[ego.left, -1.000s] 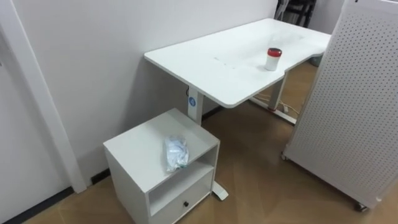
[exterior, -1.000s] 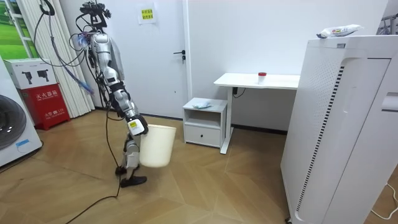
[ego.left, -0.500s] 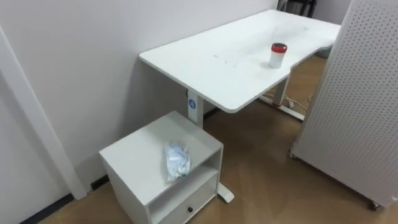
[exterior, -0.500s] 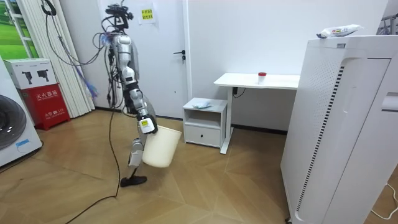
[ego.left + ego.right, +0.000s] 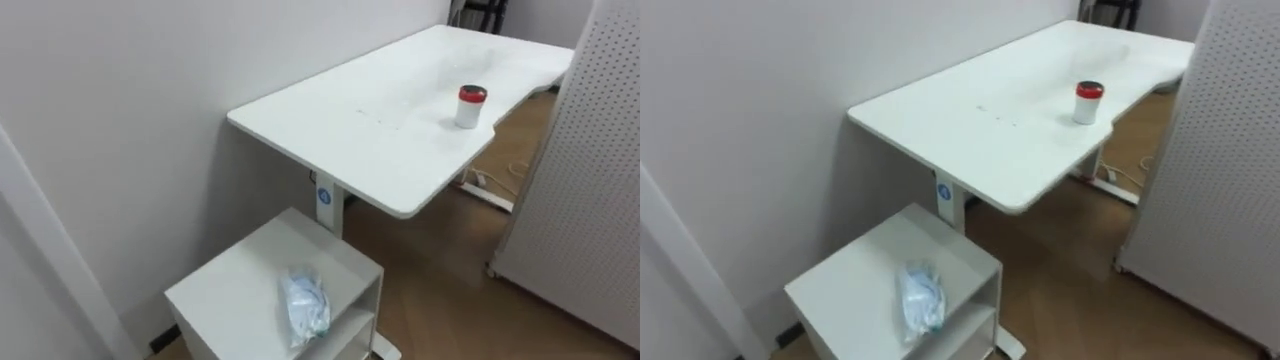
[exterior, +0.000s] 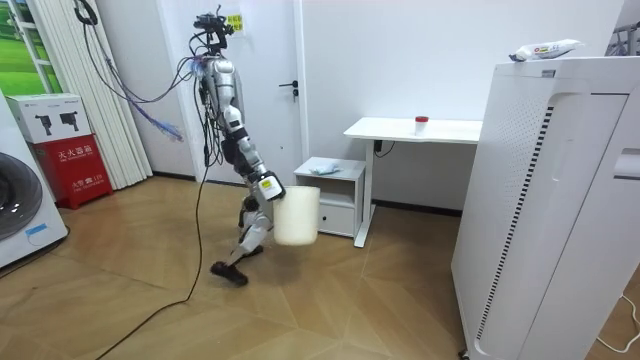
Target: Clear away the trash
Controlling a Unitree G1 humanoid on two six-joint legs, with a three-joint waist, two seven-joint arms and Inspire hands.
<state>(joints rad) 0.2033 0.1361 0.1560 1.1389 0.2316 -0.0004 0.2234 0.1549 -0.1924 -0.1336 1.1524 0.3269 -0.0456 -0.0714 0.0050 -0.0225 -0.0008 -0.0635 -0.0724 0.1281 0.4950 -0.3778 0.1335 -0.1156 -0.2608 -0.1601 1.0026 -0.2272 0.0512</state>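
Lying crumpled: clear plastic bag (image 5: 306, 308) atop boxy white cabinet (image 5: 235, 298).

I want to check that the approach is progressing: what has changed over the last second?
The robot has walked toward the room view's right, carrying the white bin along, and now stands close to the small white cabinet. The crumpled plastic bag on the cabinet and the red-lidded jar on the desk stayed where they were.
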